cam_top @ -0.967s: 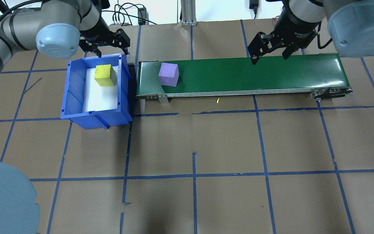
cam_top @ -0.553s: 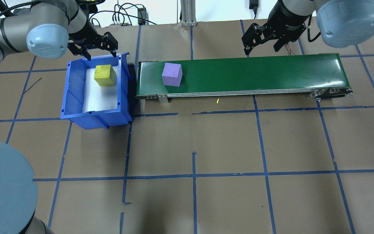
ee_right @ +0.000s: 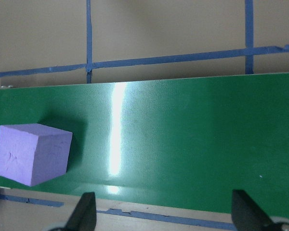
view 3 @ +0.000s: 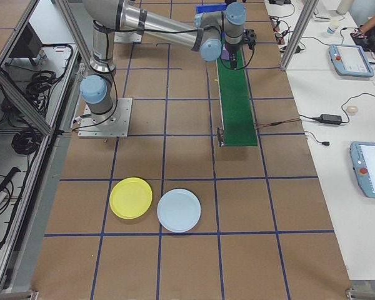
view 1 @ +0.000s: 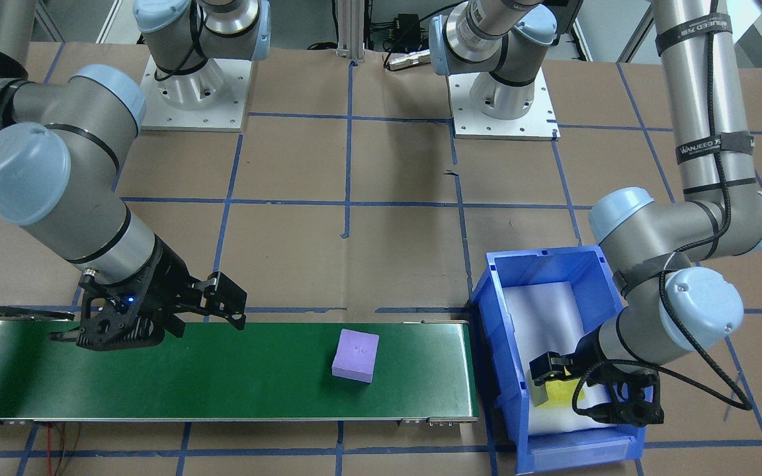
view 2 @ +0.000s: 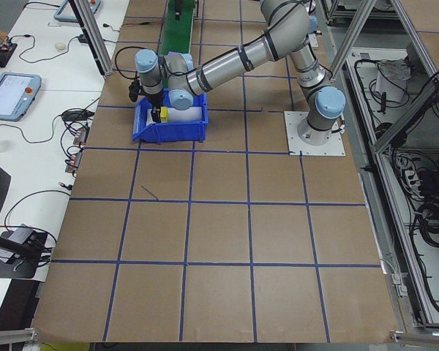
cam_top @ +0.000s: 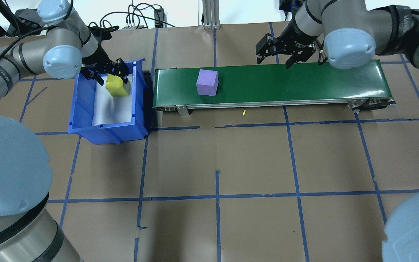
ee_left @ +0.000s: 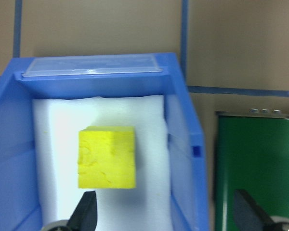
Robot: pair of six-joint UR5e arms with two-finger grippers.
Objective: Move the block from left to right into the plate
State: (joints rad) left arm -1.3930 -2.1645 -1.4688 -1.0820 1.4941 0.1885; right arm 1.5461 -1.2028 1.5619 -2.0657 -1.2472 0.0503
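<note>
Blue bin (cam_top: 86,109): stands on the desk (cam_top: 216,163) at the robot's left, just beside the left end of the green conveyor belt (cam_top: 304,82). Lined with white foam (ee_left: 149,202).
Bin contents: one yellow block (cam_top: 114,86) on the foam, at the far end of the bin; nothing else seen in it.
Left hand (cam_top: 104,74): lowered into the bin over the yellow block, fingers spread. In the left wrist view the two fingertips (ee_left: 85,211) sit wide apart, one near the block's edge, the other out past the bin wall; neither touches the block. Holds nothing.
Belt contents: one purple block (cam_top: 207,82), lying left of the belt's middle, tilted a little against the belt's edges.
Right hand (cam_top: 280,56): hangs at the belt's far edge, right of the purple block and well apart from it. Fingers spread wide, nothing between them; the right wrist view shows both fingertips (ee_right: 84,211) clear of the block.
Yellow plate (view 3: 130,197): seen whole only in the right side view, on the desk beyond the belt's right end, toward the robot's side. Nothing on it.
Pale blue plate (view 3: 179,210): just beside the yellow plate, also bare.
Small yellow scrap (cam_top: 244,112): on the desk, just in front of the belt.
Writing: "WANJEED" on a black strap (view 1: 714,147) around the left arm, front-facing view; a second strap higher up bears text too small to read.
</note>
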